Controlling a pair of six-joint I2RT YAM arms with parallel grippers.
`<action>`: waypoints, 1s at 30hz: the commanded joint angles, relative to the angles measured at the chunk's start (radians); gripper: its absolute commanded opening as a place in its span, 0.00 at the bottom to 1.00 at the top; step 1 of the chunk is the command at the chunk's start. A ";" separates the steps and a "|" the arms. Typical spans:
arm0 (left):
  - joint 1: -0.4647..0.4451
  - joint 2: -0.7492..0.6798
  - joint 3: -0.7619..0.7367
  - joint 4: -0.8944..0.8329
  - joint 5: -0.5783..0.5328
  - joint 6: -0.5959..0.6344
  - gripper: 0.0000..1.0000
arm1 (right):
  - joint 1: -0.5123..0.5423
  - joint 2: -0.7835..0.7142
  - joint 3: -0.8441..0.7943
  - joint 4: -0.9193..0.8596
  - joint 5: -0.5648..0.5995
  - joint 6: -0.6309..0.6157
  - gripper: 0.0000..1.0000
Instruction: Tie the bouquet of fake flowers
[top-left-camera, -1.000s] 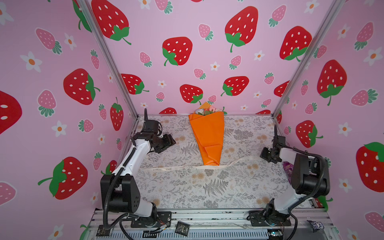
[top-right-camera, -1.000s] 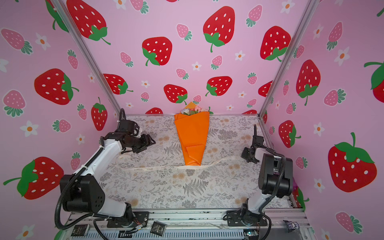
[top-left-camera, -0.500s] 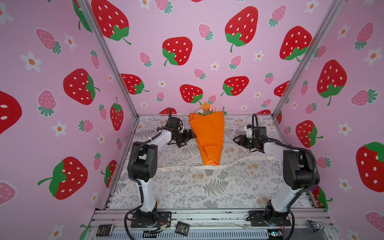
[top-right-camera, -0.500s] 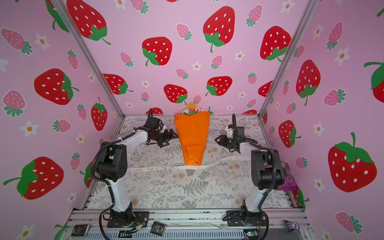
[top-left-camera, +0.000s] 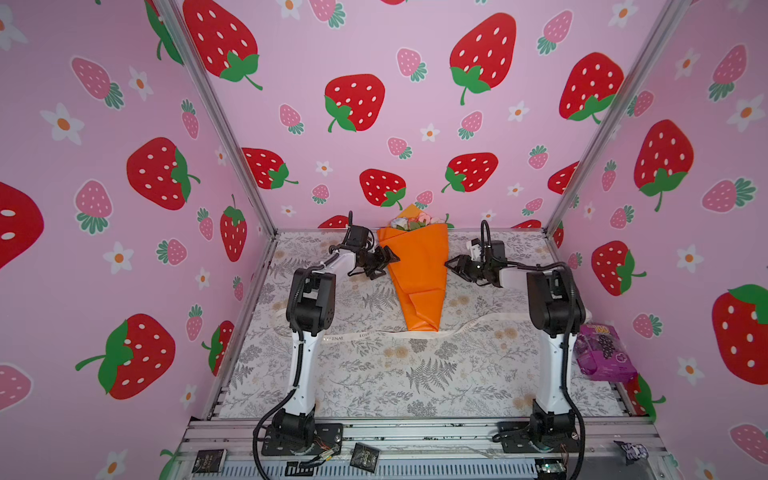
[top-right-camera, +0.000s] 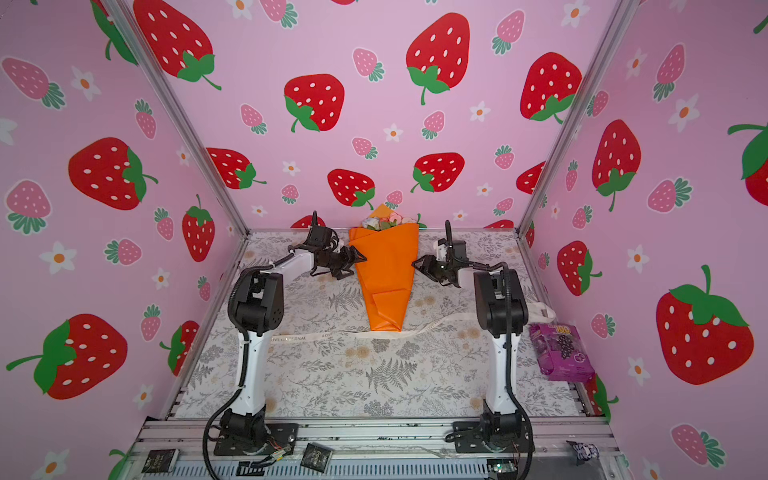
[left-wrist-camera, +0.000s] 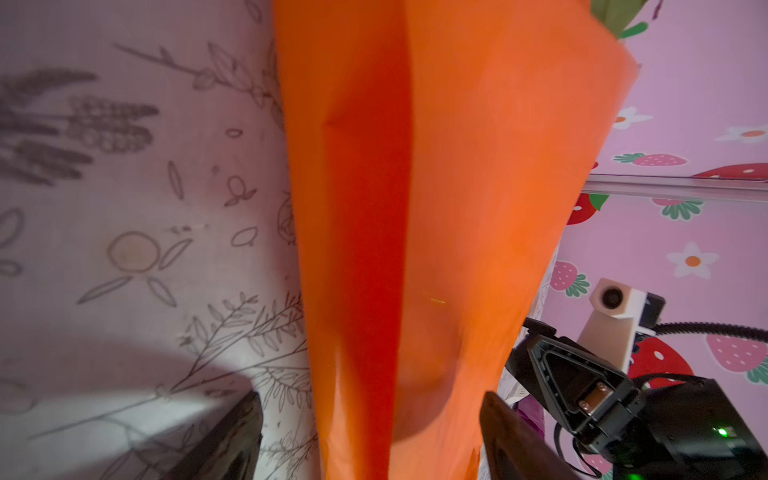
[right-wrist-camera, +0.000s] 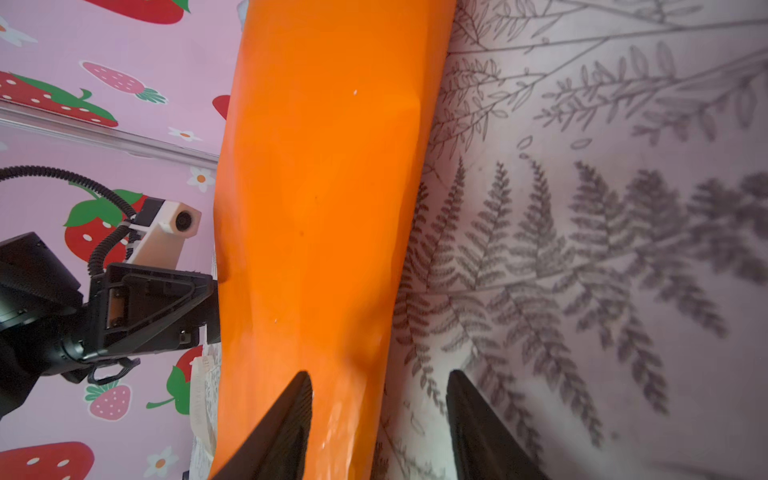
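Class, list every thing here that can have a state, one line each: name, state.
bouquet: lying flat, wrapped in orange paper, untied
ribbon: laid out loose at the bouquet's tip, unknotted
left hand: open, beside the bouquet
right hand: open, straddling the bouquet's edge

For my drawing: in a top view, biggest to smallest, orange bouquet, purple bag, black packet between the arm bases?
1. orange bouquet
2. purple bag
3. black packet, smallest though nearest the camera
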 joint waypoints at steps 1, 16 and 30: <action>-0.001 0.059 0.070 -0.003 0.029 -0.042 0.78 | 0.015 0.068 0.078 -0.001 -0.045 0.024 0.56; -0.033 0.241 0.205 0.097 0.110 -0.160 0.54 | 0.081 0.326 0.358 0.031 -0.111 0.137 0.56; -0.032 0.155 0.223 0.165 0.132 -0.160 0.07 | 0.085 0.246 0.408 0.093 -0.152 0.218 0.09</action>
